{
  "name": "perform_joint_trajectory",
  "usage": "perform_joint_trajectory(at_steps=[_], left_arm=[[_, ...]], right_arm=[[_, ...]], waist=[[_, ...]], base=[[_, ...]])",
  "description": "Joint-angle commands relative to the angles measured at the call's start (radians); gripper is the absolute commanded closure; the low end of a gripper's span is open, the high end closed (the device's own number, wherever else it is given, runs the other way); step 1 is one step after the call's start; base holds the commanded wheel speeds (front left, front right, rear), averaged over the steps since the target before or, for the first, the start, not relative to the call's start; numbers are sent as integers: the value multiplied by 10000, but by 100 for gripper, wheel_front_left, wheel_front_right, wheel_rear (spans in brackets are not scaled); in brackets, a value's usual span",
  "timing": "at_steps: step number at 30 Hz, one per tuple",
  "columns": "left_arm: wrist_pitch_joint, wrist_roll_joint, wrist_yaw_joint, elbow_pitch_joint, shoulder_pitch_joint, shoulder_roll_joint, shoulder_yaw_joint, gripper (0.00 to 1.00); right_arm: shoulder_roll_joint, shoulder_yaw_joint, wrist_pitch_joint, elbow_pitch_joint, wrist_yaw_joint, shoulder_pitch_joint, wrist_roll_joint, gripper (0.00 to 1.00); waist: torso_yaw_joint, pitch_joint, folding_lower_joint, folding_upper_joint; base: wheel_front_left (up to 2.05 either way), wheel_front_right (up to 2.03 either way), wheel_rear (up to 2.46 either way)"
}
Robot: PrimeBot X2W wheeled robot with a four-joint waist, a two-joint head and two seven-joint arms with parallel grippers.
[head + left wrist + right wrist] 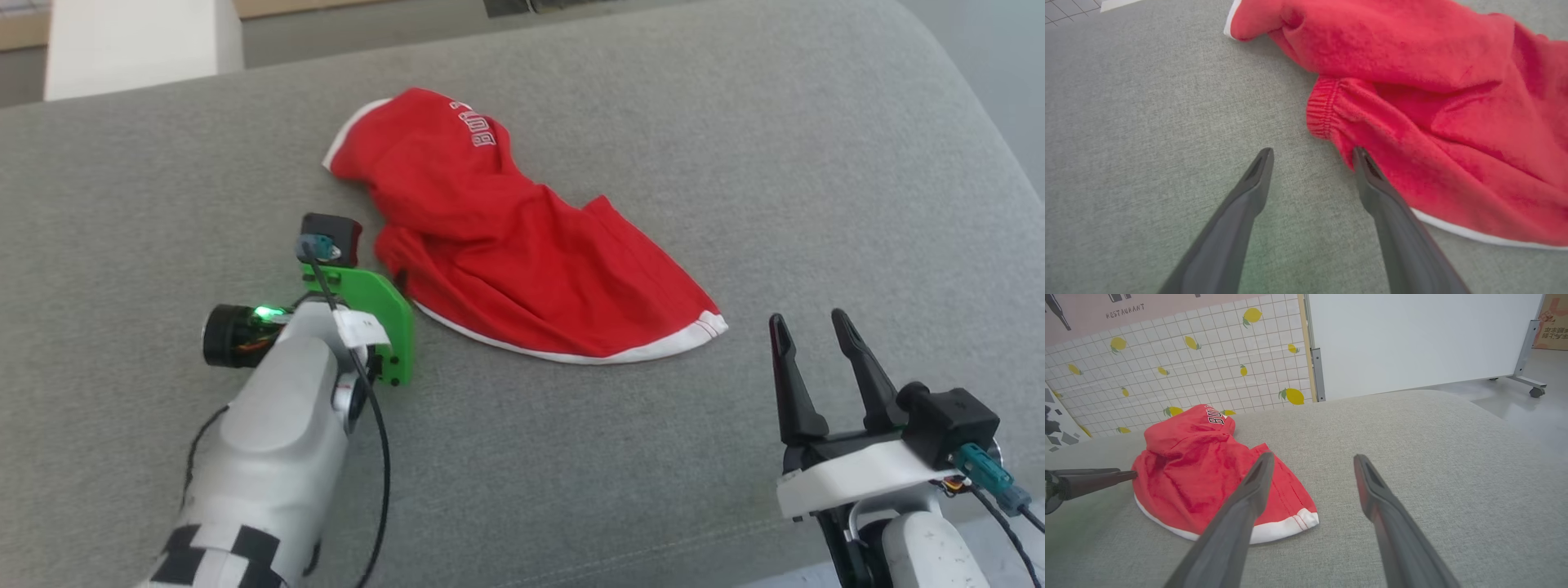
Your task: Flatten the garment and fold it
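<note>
On the grey cushion (735,122), the garment (506,245) is lying crumpled, showing red cloth, white-trimmed hems and partly hidden lettering. The left gripper (1312,151) is resting, fingers spread, at its gathered edge; the right gripper (808,317) is sitting nearby, likewise spread.

Crumpled red fabric garment (506,245) on grey upholstered cushion (735,163): just right of left end effector (1311,152), ahead-left of right end effector (807,317).
</note>
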Motion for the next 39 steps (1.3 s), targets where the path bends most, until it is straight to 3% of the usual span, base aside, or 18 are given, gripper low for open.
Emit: perform_joint_trajectory(at_steps=[1,12,13,14,19,27,32,39], left_arm=[[118,112,66,197,-311,113,-34,0],[1006,127,-621,1440,-1052,-77,-608,0],[1034,100,-681,1509,-1058,-114,-648,71],[1069,66,-735,1594,-1050,-150,-687,100],[679,-195,-739,1660,-825,-258,-617,100],[-1231,-867,-241,616,590,-221,55,100],[-1616,-1010,73,-601,1902,-172,127,100],[-1127,-1210,308,-2644,3308,-188,-9,100]], right_arm=[[-3,21,-55,22,-15,-185,90,0],[-3,336,-57,68,-15,-311,229,0],[-3,339,-57,79,-15,-315,222,0],[-3,333,-58,100,-15,-311,209,0],[-3,202,-58,118,-15,-219,81,0],[-3,13,241,83,-15,-158,-72,0],[-3,-187,1125,186,-15,-191,-177,0],[-3,-455,3099,907,-15,-724,-377,0]], waist=[[-410,424,0,0],[-494,463,0,0],[-472,426,0,0],[-435,378,0,0],[-100,106,0,0],[738,-244,0,0],[1339,-341,0,0],[2079,-172,0,0]], base=[[0,0,0],[0,0,0],[0,0,0],[0,0,0],[0,0,0],[0,0,0],[0,0,0],[0,0,0]])
